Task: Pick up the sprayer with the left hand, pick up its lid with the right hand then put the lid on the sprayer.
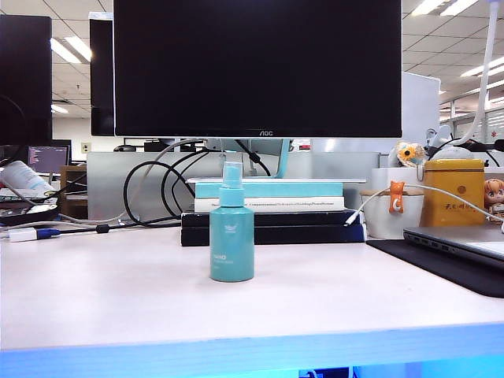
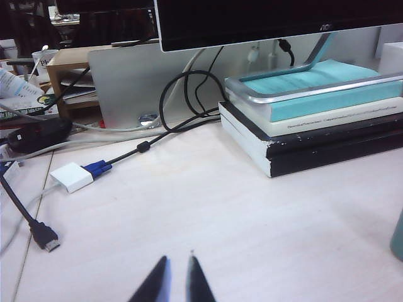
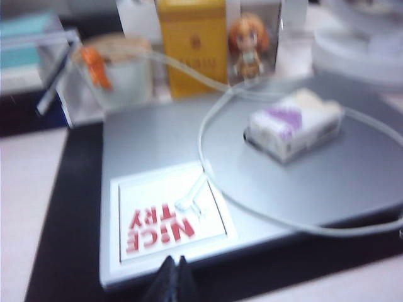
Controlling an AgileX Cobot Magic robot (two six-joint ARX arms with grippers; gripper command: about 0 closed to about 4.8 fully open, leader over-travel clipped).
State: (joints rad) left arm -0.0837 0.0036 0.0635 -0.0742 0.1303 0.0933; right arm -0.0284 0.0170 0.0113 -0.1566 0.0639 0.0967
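On the desk (image 1: 118, 299) the sprayer (image 1: 231, 232) stands upright mid-frame; left hand (image 2: 176, 280) nearly closed, empty, nearer; right hand (image 3: 173, 270) closed over a laptop (image 3: 189, 145).

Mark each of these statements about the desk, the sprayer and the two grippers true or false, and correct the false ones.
1. The sprayer stands upright on the table. True.
2. The left gripper grips the sprayer. False: it holds nothing, its fingers nearly together over bare table; only an edge of the sprayer shows at the side of the left wrist view.
3. The lid lies flat on the table beside the sprayer. False: a clear cap seems to sit over the nozzle.
4. The right gripper is shut and empty, above a silver laptop. True.
5. The monitor's stand rests on a stack of books. True.
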